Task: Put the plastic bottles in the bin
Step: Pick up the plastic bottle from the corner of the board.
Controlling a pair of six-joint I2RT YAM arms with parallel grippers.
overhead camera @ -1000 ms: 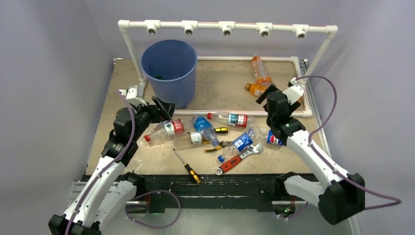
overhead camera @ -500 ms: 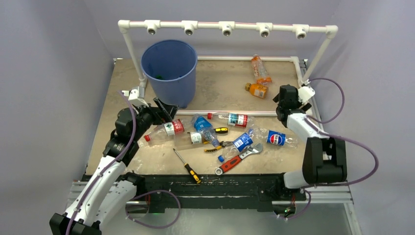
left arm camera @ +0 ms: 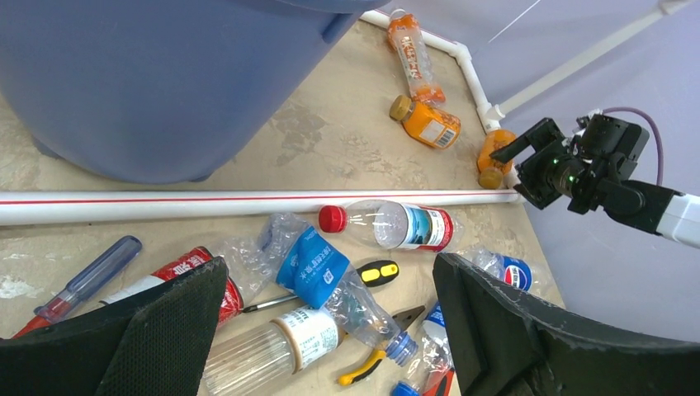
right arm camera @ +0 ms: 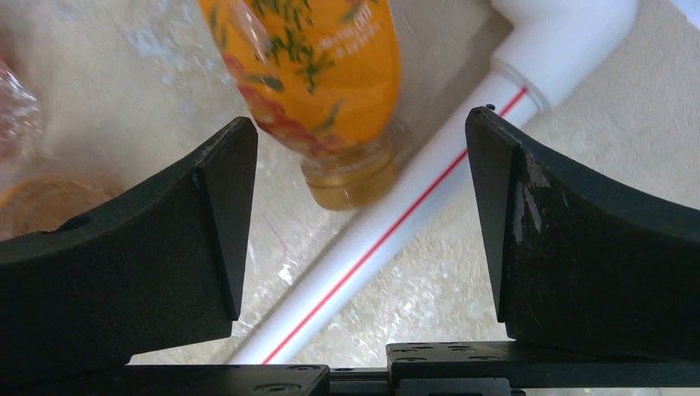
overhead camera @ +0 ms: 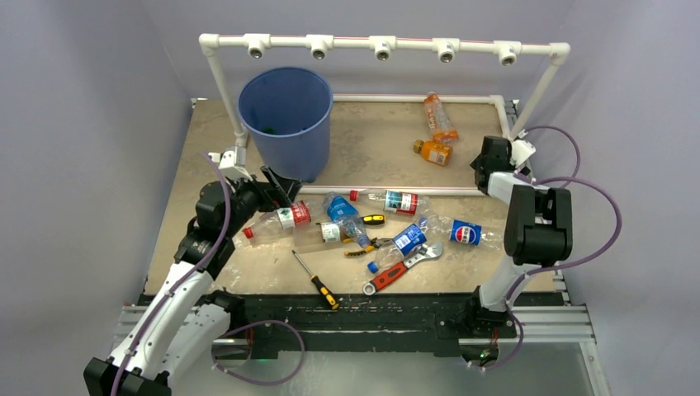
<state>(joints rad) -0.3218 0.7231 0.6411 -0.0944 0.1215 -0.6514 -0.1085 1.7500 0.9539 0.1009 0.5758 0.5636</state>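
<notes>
The blue bin (overhead camera: 285, 115) stands at the back left; its wall (left arm camera: 148, 82) fills the upper left of the left wrist view. Several plastic bottles lie in a heap mid-table: a red-capped clear bottle (overhead camera: 388, 200), a blue-labelled bottle (left arm camera: 318, 268) and a Pepsi bottle (overhead camera: 466, 233). Three orange bottles (overhead camera: 435, 152) lie behind the floor pipe. My left gripper (overhead camera: 285, 188) hovers open above the heap's left end, holding nothing. My right gripper (right arm camera: 359, 124) is open above the floor pipe (right arm camera: 396, 231). The end of an orange bottle (right arm camera: 330, 74) lies just beyond its tips, untouched.
Tools lie among the bottles: a black-and-yellow screwdriver (overhead camera: 315, 280), a red-handled wrench (overhead camera: 396, 271) and pliers (overhead camera: 367, 245). A blue-handled screwdriver (left arm camera: 91, 276) lies by the bin. The white pipe frame (overhead camera: 384, 43) spans the back. Its right post (overhead camera: 532, 95) rises beside my right gripper.
My right arm has lowered its gripper near the far right corner, over the orange bottle by the pipe. The left arm has barely moved.
</notes>
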